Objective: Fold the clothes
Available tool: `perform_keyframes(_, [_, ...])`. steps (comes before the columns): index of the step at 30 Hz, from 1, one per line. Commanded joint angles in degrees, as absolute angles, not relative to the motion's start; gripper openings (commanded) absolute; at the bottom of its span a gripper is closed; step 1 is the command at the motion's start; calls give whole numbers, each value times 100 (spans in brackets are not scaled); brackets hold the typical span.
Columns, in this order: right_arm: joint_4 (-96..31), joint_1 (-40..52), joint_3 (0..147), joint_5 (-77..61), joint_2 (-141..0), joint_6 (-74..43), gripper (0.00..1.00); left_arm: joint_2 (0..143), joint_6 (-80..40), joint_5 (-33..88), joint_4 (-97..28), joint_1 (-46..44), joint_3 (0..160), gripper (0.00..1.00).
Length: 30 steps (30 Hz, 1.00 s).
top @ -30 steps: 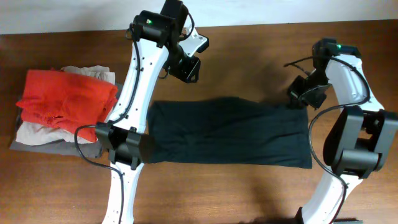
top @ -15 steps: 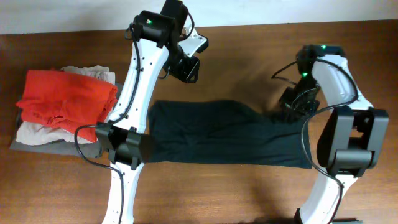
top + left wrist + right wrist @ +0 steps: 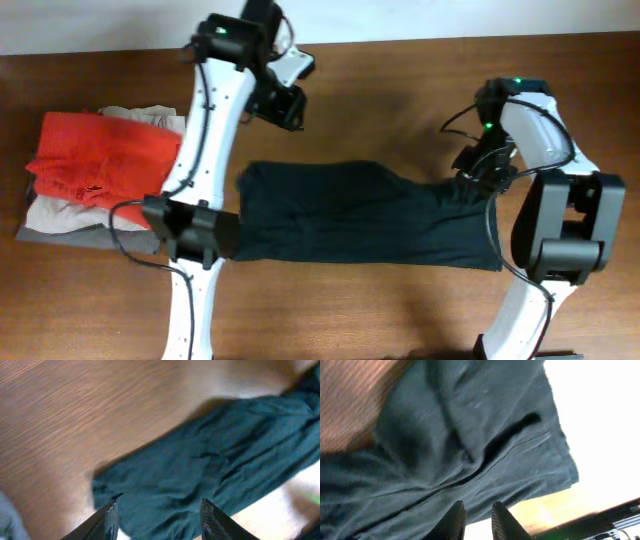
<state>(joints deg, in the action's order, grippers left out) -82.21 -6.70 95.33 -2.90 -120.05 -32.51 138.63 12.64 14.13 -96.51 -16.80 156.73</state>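
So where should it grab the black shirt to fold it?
I'd pinch the black shirt at its far corners, coming straight down from above. It lies flat and stretched long on the table, so only the thin edges can be pinched up.

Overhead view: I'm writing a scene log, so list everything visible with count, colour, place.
black garment: 1, black, spread flat mid-table
red garment: 1, red, folded atop left pile
beige garment: 1, beige, under the red
grey garment: 1, grey, pile's bottom
table: 1, brown wood, beneath everything
left gripper: 1, black, open, above bare table
right gripper: 1, black, slightly open, at garment's right end
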Motion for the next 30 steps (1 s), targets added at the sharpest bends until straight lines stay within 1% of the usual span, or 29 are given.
perform_keyframes(1, [-8191, -996, 9511, -392, -11865, -2849, 20, 13819, 897, 1883, -9673, -1219, 15756, 52])
perform_keyframes(3, [-8184, -1105, 9511, -589, -11863, -2700, 20, 13819, 897, 2106, -9673, -1105, 15747, 52])
perform_keyframes(6, [-8112, -1133, 9515, -602, -11863, -2661, 19, 13819, 788, 2104, -9673, -1114, 15559, 52])
perform_keyframes(10, [-8058, -1133, 9515, -628, -11863, -2630, 19, 13821, 141, 1629, -9649, -1157, 14888, 51])
perform_keyframes(11, [-8042, -1133, 9515, -676, -11863, -2606, 19, 13821, -93, 1667, -9623, -1155, 14678, 47])
perform_keyframes(12, [-8007, -1133, 9515, -751, -11863, -2534, 19, 13821, -272, 1879, -9603, -1155, 14473, 46])
perform_keyframes(14, [-7970, -1133, 9515, -869, -11863, -2458, 19, 13821, -327, 2512, -9588, -1166, 14086, 37])
perform_keyframes(15, [-7966, -1133, 9520, -867, -11863, -2460, 19, 13821, -327, 2766, -9553, -1181, 13885, 34])
perform_keyframes(16, [-7959, -1133, 9520, -864, -11863, -2460, 19, 13821, -329, 2877, -9504, -1203, 13710, 34])
perform_keyframes(18, [-7957, -1133, 9520, -864, -11863, -2460, 19, 13821, -462, 2650, -9310, -1273, 13358, 34])
perform_keyframes(21, [-7972, -1133, 9520, -862, -11863, -2453, 19, 13821, -652, 1990, -9113, -1297, 13128, 33])
perform_keyframes(22, [-7981, -1133, 9520, -862, -11863, -2436, 19, 13819, -668, 1723, -9150, -1295, 13128, 29])
perform_keyframes(23, [-7994, -1133, 9520, -860, -11863, -2421, 19, 13758, -663, 1522, -9238, -1291, 13131, 27])
perform_keyframes(26, [-8009, -1133, 9520, -860, -11863, -2418, 19, 13402, -663, 766, -9649, -1293, 13131, 26])
perform_keyframes(28, [-8009, -1133, 9520, -860, -11863, -2421, 19, 12945, -628, 427, -9675, -1302, 13039, 27])
perform_keyframes(30, [-8012, -1133, 9520, -860, -11863, -2418, 19, 12383, -642, 331, -9675, -1304, 12895, 33])
